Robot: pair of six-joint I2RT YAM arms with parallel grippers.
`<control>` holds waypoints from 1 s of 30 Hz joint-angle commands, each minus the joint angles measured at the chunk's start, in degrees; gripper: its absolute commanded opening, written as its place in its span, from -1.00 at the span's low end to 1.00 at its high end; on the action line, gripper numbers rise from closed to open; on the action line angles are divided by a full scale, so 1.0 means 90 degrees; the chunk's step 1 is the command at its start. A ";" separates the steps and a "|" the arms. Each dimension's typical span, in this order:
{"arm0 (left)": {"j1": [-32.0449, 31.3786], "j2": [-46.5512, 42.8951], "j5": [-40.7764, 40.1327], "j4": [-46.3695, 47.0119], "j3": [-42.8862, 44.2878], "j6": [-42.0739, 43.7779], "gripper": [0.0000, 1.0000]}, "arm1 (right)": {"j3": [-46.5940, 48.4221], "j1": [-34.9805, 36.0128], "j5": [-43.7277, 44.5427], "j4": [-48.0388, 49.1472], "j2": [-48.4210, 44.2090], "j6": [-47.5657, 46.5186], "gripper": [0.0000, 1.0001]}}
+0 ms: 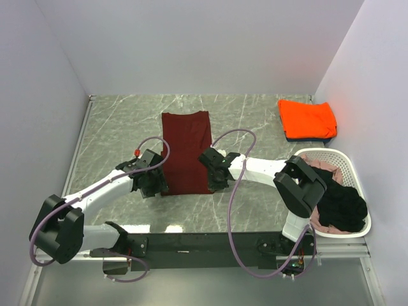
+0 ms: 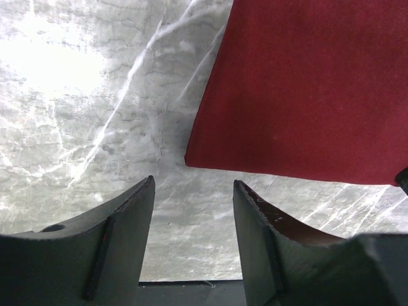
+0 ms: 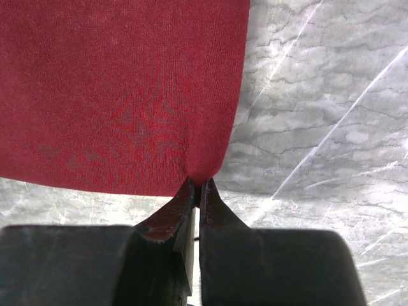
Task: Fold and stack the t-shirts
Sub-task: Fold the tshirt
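A dark maroon t-shirt point(image 1: 187, 150) lies on the marble table as a long narrow folded strip. My right gripper point(image 3: 199, 185) is shut on that maroon t-shirt point(image 3: 121, 95) at its near right corner, with the cloth pinched between the fingertips. Just short of the shirt's near left corner point(image 2: 306, 89) my left gripper point(image 2: 193, 185) stands open, with bare table between its fingers. From above, the left gripper point(image 1: 152, 183) and the right gripper point(image 1: 215, 177) flank the strip's near end. A folded orange t-shirt point(image 1: 306, 117) rests on a dark blue one point(image 1: 312, 138) at the back right.
A white perforated basket point(image 1: 352, 171) stands at the right edge, holding a black garment point(image 1: 341, 207) and a pale pink one point(image 1: 313, 167). The right arm's elbow overlaps the basket's left rim. Grey walls close in the table on three sides.
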 commanded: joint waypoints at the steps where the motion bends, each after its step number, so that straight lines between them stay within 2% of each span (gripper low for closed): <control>1: -0.0039 0.0079 0.0110 0.0168 0.0198 -0.0077 0.13 | -0.0422 0.0069 0.0146 -0.0630 0.0566 -0.0079 -1.00; 6: -0.0039 0.0362 0.0130 0.0217 0.0276 -0.0038 -0.07 | -0.0422 0.0059 0.0107 -0.0581 0.0517 -0.0118 -1.00; 25: -0.0175 0.1632 -0.0124 0.0480 0.0227 0.0021 -0.08 | -0.0539 0.0069 -0.0137 -0.0425 0.0371 -0.0186 -1.00; 30: -0.0253 0.1866 -0.0114 0.0559 0.0100 -0.0009 -0.20 | -0.0549 0.0069 -0.0128 -0.0425 0.0371 -0.0206 -1.00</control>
